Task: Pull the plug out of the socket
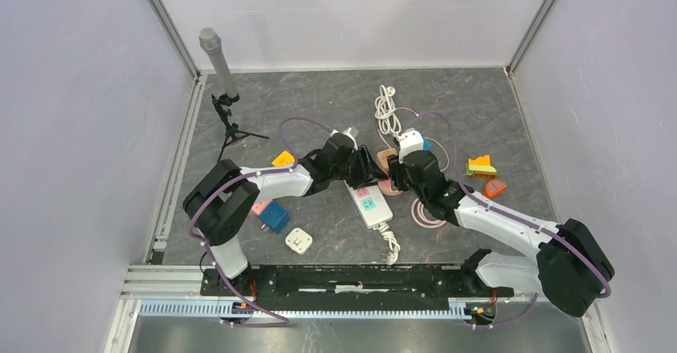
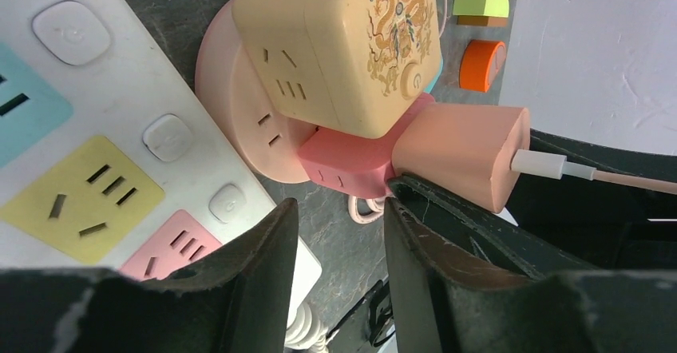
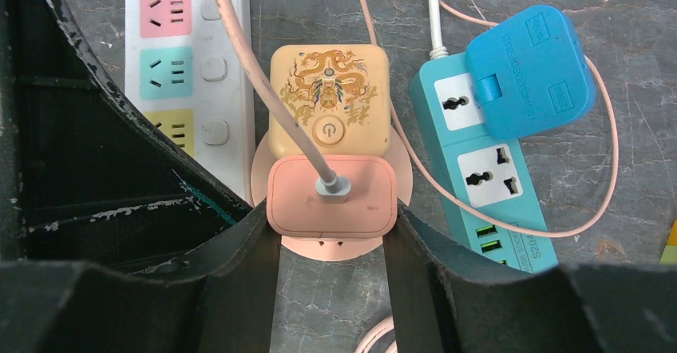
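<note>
A pink plug point(image 3: 331, 197) with a pink cable sits in a round pink socket point(image 3: 335, 247), next to a beige dragon-printed cube point(image 3: 329, 97). My right gripper point(image 3: 331, 212) has a finger pressed on each side of the plug. In the left wrist view the plug point(image 2: 463, 153) still sits against the round socket point(image 2: 239, 105). My left gripper point(image 2: 339, 201) is open and empty just in front of the socket, with bare table in its gap. In the top view both grippers, left point(image 1: 369, 165) and right point(image 1: 401, 173), meet at the socket point(image 1: 391, 187).
A white power strip point(image 1: 369, 204) with coloured outlets lies left of the socket. A teal strip point(image 3: 495, 177) with a blue plug point(image 3: 531, 69) lies to its right. A pink cable coil point(image 1: 427, 213), orange blocks point(image 1: 481, 165), a blue cube point(image 1: 277, 217), a white adapter point(image 1: 298, 240) and a microphone stand point(image 1: 219, 65) are around.
</note>
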You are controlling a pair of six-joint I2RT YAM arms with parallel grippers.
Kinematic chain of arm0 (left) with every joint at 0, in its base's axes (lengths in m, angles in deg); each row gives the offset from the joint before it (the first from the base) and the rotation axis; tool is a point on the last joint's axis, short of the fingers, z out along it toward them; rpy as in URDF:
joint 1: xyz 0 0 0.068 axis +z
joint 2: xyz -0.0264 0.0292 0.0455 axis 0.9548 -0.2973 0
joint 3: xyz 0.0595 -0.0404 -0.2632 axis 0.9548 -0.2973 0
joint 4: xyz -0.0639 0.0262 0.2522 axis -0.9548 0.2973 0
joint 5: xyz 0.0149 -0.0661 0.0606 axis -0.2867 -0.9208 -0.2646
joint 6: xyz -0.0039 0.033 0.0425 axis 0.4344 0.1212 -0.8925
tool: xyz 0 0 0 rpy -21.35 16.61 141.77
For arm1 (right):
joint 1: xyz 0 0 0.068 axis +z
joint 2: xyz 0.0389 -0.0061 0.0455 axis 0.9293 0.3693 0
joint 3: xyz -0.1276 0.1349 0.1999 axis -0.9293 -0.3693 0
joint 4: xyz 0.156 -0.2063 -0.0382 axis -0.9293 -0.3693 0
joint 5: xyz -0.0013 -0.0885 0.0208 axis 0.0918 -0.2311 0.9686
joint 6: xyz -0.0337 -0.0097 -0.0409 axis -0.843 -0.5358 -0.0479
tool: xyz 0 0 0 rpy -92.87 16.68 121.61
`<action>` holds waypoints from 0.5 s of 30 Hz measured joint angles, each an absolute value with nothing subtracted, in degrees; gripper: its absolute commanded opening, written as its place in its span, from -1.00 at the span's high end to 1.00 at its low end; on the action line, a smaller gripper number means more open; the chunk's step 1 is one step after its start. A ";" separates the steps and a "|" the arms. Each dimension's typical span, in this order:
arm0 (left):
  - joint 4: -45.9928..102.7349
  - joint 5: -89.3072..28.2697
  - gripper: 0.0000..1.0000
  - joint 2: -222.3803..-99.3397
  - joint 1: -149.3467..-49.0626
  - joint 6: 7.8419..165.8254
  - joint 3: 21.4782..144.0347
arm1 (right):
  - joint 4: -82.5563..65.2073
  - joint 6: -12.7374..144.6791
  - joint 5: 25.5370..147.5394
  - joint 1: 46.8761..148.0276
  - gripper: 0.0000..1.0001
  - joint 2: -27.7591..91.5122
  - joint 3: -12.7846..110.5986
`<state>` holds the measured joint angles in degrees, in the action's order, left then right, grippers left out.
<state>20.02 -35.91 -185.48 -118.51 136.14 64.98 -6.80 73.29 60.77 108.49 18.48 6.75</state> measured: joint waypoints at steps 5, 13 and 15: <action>19.54 -35.67 0.02 -185.88 -118.59 136.18 65.11 | -6.84 73.26 60.83 108.49 0.80 18.45 6.79; 17.04 -35.80 0.03 -187.47 -118.59 137.78 65.15 | -7.46 73.92 60.99 108.33 1.00 18.45 7.03; 16.41 -35.62 0.05 -187.51 -118.59 138.54 64.78 | -7.50 74.12 61.14 108.33 1.00 18.43 7.05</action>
